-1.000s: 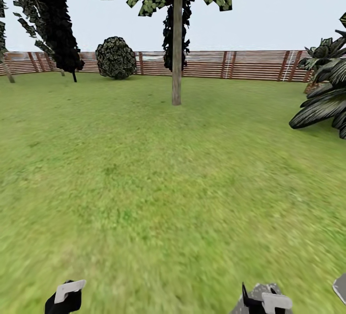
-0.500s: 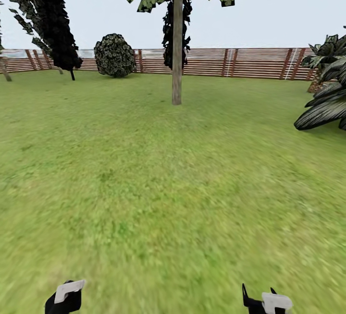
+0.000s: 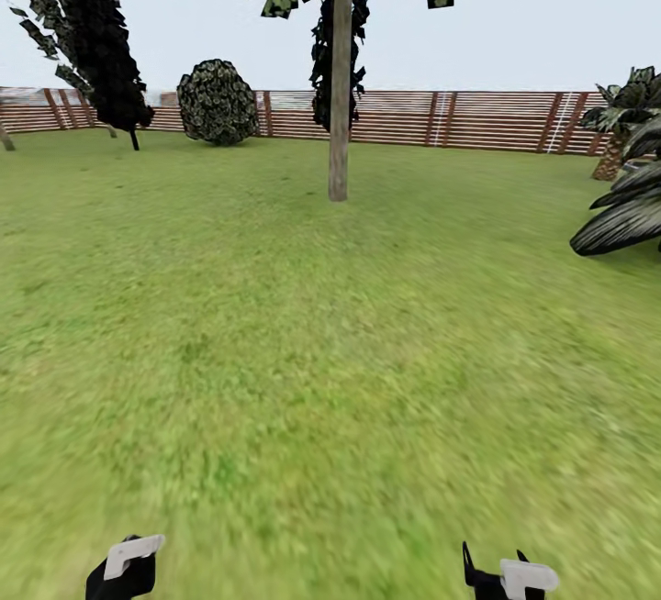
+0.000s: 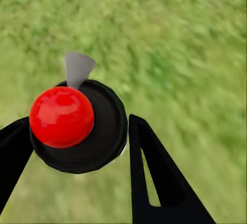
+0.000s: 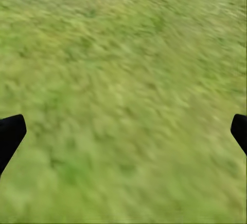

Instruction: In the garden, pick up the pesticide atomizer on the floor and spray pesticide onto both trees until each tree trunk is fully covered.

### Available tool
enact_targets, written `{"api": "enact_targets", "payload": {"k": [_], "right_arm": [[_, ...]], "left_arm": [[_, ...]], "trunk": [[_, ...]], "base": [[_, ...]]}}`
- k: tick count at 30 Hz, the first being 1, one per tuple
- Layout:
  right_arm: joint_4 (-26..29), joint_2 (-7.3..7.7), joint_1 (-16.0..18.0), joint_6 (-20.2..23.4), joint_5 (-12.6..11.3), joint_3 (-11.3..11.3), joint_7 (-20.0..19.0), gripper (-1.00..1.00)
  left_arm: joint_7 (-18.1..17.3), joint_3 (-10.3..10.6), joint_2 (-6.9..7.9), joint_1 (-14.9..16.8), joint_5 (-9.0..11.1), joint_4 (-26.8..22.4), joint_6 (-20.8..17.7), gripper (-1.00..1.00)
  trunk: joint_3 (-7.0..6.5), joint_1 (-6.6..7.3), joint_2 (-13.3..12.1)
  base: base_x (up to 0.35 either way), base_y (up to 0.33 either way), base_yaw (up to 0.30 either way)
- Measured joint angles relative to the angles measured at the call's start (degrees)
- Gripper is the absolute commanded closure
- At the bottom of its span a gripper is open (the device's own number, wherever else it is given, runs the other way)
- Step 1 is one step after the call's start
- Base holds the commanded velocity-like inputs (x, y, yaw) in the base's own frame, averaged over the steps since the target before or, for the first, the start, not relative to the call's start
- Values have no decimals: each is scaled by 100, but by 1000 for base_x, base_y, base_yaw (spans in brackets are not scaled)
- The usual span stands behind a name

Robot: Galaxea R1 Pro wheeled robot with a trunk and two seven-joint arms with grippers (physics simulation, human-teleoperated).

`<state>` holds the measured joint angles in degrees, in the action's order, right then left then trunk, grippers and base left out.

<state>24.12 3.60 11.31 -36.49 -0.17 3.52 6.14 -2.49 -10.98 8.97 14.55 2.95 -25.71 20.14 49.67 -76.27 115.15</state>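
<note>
The green lawn [image 3: 303,352] carries a tree trunk [image 3: 339,86] at far centre, a round shrub [image 3: 218,103] and dark cypress [image 3: 96,31] far left, a palm [image 3: 629,187] at right, all before the slatted fence [image 3: 477,120].

Open lawn [image 3: 330,352] runs from the near edge to the far fence [image 3: 477,120], with the tree trunk standing on it in the middle. The tree trunk [image 3: 339,77] rises straight ahead, far off, bare grass all round its foot. Far left stand a dark cypress [image 3: 96,31] and a round shrub [image 3: 218,103] (both by the fence). Palm fronds [image 3: 624,205] crowd the right edge.
</note>
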Motion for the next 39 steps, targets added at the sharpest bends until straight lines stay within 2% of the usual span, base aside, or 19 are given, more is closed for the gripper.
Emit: {"api": "enact_targets", "payload": {"k": [39], "right_arm": [[2,0,0,0,0,0,-1,-100]], "left_arm": [[0,-4,0,0,0,0,-8,100]], "trunk": [[0,0,0]], "base": [[339,0,0]]}}
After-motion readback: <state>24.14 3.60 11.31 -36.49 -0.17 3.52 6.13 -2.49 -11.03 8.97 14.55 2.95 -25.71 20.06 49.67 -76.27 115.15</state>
